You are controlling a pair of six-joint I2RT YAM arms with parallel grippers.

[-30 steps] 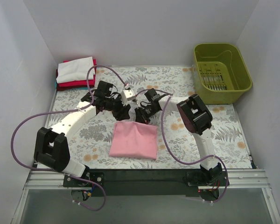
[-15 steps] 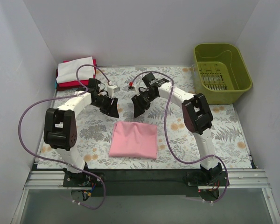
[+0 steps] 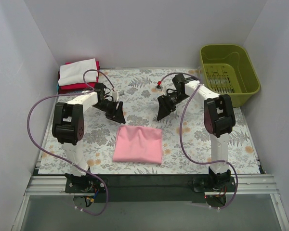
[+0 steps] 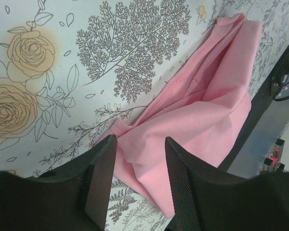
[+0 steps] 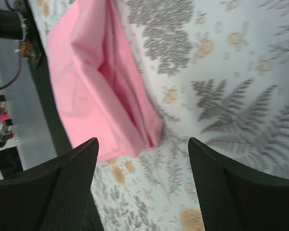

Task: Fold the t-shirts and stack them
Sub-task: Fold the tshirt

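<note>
A light pink t-shirt lies folded into a rectangle on the floral cloth, near the front middle. Folded t-shirts form a stack at the back left corner, white on top, red under it, and a teal edge at the bottom. My left gripper hovers just beyond the pink shirt's far left corner, jaws apart and empty. In the left wrist view the pink shirt lies below the gripper. My right gripper hangs beyond the far right corner, wide open. The right wrist view shows the shirt ahead of that gripper.
An olive green plastic basket stands at the back right corner. Purple cables loop from both arms over the table. White walls close in the left, back and right sides. The black rail runs along the near edge.
The left arm has lowered near the pink shirt's far edge, and the right has drawn back toward the right. The right gripper's jaws have opened wide.
</note>
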